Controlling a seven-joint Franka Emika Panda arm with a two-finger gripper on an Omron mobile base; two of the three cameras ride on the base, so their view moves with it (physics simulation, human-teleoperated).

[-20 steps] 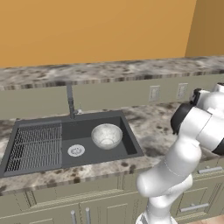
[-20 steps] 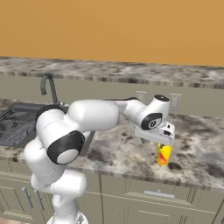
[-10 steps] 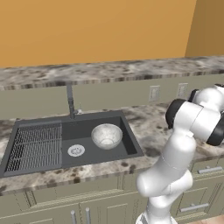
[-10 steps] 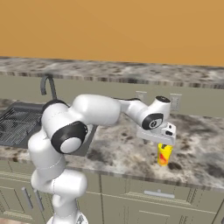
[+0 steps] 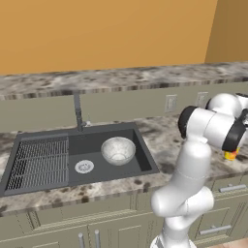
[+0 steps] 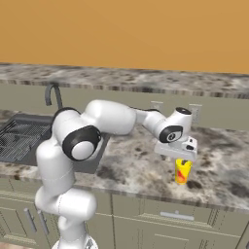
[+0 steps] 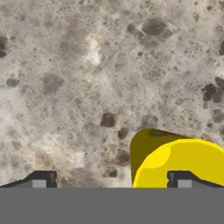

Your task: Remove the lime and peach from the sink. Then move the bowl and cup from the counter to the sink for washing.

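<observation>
A: What sort of place is this?
B: A kitchen. A mottled stone worktop point(image 5: 160, 140) carries a dark sink point(image 5: 58, 160) with faucet point(image 5: 77, 112), set toward its left end.
A: Anything else?
B: Grey cabinet doors point(image 5: 116, 227) below, wall outlets point(image 5: 170, 102) on the backsplash, orange wall point(image 5: 106, 34) above.

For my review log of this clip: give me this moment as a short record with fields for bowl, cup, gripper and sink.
bowl: in the sink basin, upright, right of the drain
cup: upright on the counter right of the sink, under the gripper
gripper: open, above the cup, not gripping it
sink: holds the bowl; no fruit seen in the basin
</observation>
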